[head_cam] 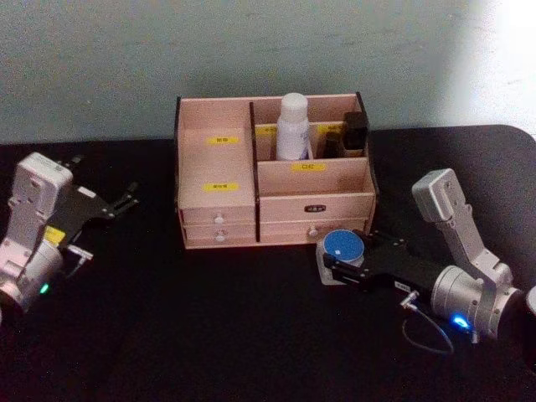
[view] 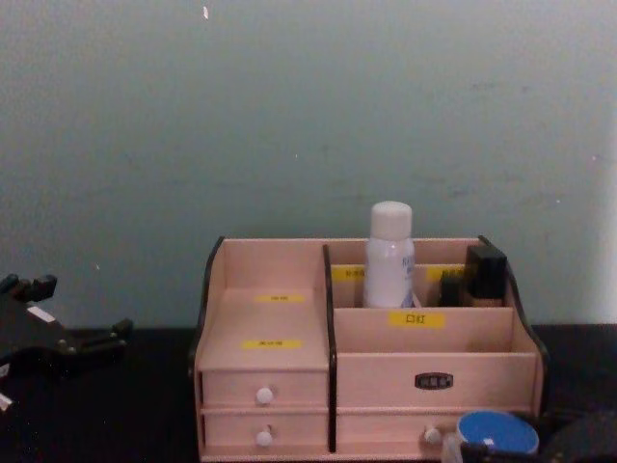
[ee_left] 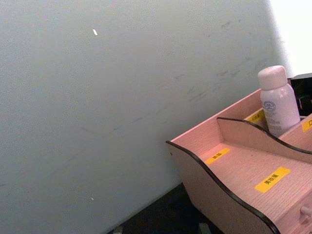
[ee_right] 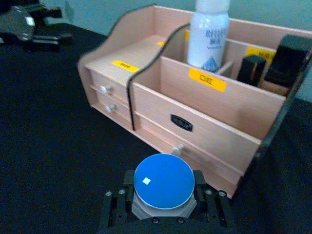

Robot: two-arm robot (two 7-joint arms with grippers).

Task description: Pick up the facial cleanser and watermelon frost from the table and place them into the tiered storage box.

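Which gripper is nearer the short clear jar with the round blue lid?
Right. The right gripper clasps the blue-lidded jar at its sides; the left gripper rests far off, beyond the light wooden organiser's left end.

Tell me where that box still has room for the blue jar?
Free: the box's left tiers and the front right bin before the bottle. Crowded: the back, with bottle and dark items. The right gripper holds the jar by the drawers; the left gripper is parked left.
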